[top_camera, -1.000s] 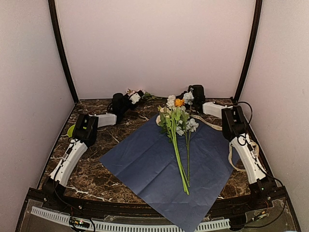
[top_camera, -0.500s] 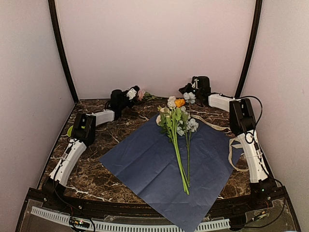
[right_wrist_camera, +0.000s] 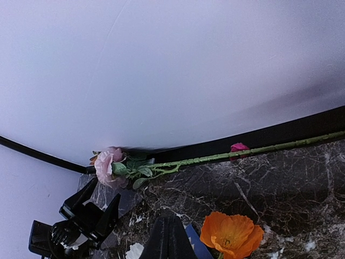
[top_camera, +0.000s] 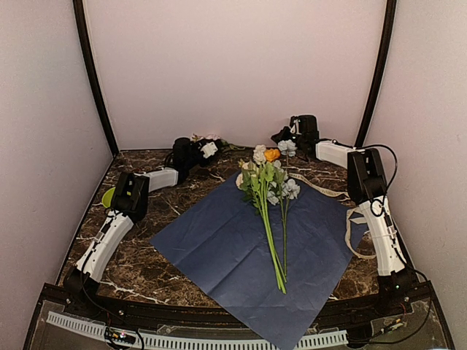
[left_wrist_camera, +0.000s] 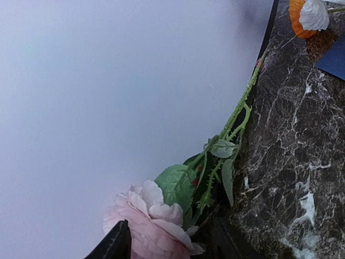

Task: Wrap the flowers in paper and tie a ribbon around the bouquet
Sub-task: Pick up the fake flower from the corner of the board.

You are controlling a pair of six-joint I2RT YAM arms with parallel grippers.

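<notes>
**Left gripper open around a pink rose at the back wall, right gripper closed and empty**

The left gripper [left_wrist_camera: 170,233] is stretched far to the back edge of the marble table [top_camera: 146,255]. Its two black fingers [left_wrist_camera: 117,243] stand apart, and the bloom of a pink rose [left_wrist_camera: 151,218] sits between them. The bloom is close to the left finger, but I cannot tell if it really touches. The green stem of the rose runs away along the foot of the white wall.

The right gripper [right_wrist_camera: 168,237] is also near the back, more to the right. Its fingers are pressed together with nothing between them. It hangs above an orange bloom [right_wrist_camera: 232,234] and touches nothing.

The flowers [top_camera: 266,197] lie on the paper [top_camera: 233,255], heads toward the wall and stems toward the arms. The paper is spread flat in the middle of the table, with the dark navy face up. The ribbon [top_camera: 321,188] lies from beside the flower heads toward the right arm and makes a loose loop there.
</notes>
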